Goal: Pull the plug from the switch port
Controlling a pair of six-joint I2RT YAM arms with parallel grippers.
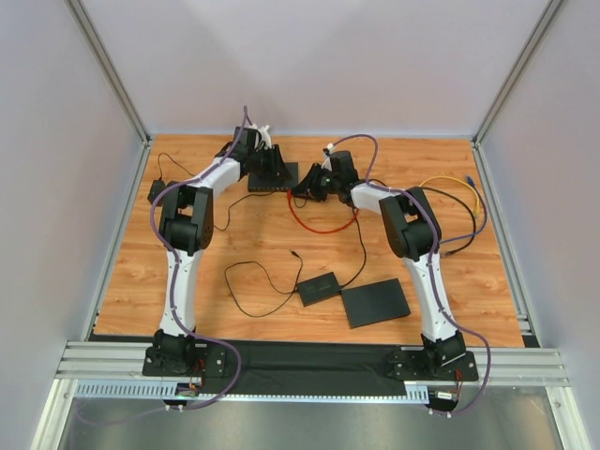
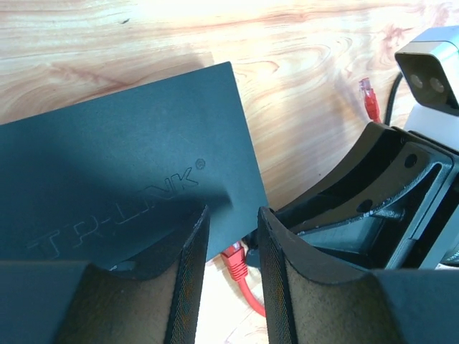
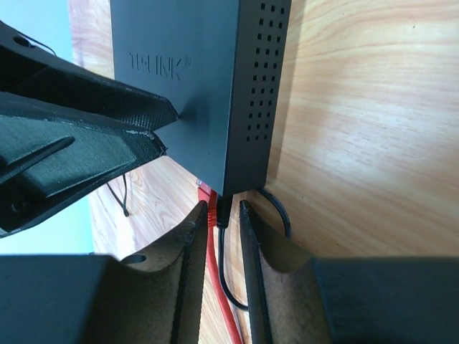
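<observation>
1. Port face of the switch (image 1: 273, 176) in sight only small, in the top external view. Its lid with TP-LINK lettering and one perforated side on show.
2. Red plug (image 2: 235, 259) peeking from under the switch's edge, partly behind the fingers. Cannot tell whether seated in a port.
3. Black plug (image 3: 222, 216) at the same end of the switch, just beside the red one, its socket lost in shadow.
4. Switch lying flat near the middle of the far edge of the table (image 1: 131, 272).
5. Left arm stretched from the near edge toward the far edge, elbow raised, left gripper (image 2: 231, 215) tipped down over the switch. Fingers (image 2: 188, 272) a little apart, nothing between them, wood and red plug visible through the gap. One fingertip apparently touching the lid in the right wrist view.
6. Right arm bent likewise, right gripper (image 3: 222, 206) low and level with the table, aimed at the switch's end. Fingers (image 3: 192, 251) narrowly apart, one on each side of the black plug. Cannot tell whether the pads touch it.
7. Matte black box for the switch, sharp-cornered, with rows of round vent holes. Finger pads black and finely ribbed.
8. Table of pale wood grain. Red cable (image 1: 323, 223) looping toward the middle, with a loose red plug (image 2: 370, 100) lying on bare wood.
9. Yellow cable (image 1: 459, 185) curled near the right edge. Small black box (image 1: 319, 288) and flat black slab (image 1: 375, 303) toward the near edge, well apart from the switch.
</observation>
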